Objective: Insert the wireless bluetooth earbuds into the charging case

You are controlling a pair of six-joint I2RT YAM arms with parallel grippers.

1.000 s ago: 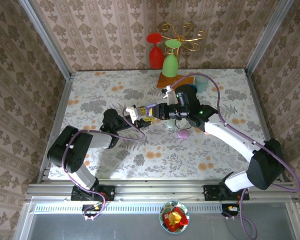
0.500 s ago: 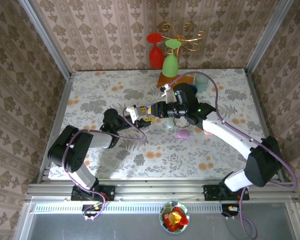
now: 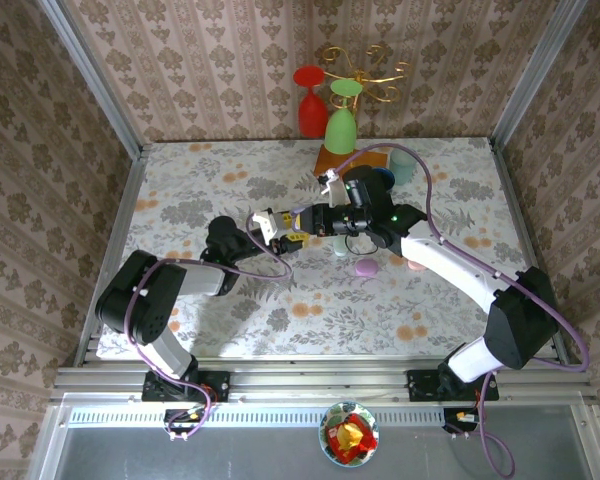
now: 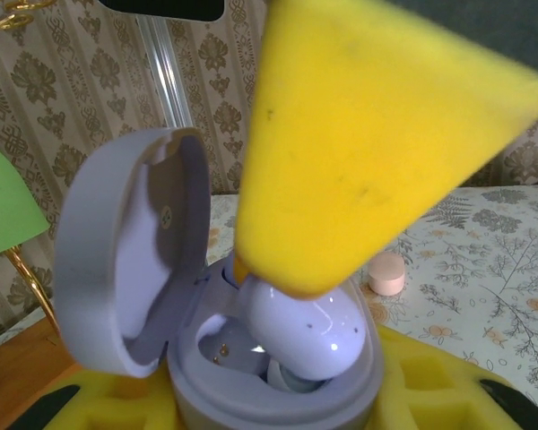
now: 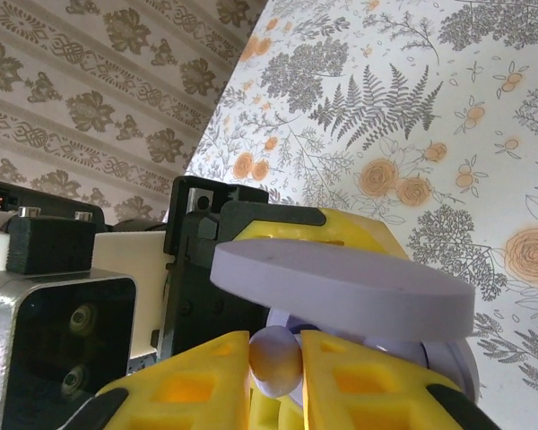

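Evidently mid-insertion, the right gripper (image 5: 276, 363) pinched a glossy lilac plastic earbud (image 4: 309, 327) between its yellow pads, the bud already resting partly in one well of an open lilac pebble-shaped charging case (image 4: 117, 269). The left gripper (image 3: 278, 228), just to its left above mid-table, was clamped on the case. Next, the bud probably needed seating fully, then releasing.

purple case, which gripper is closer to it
Left. The left gripper clamps the open purple case between its pads; the right gripper sits just above it, pinching an earbud partly inside it.
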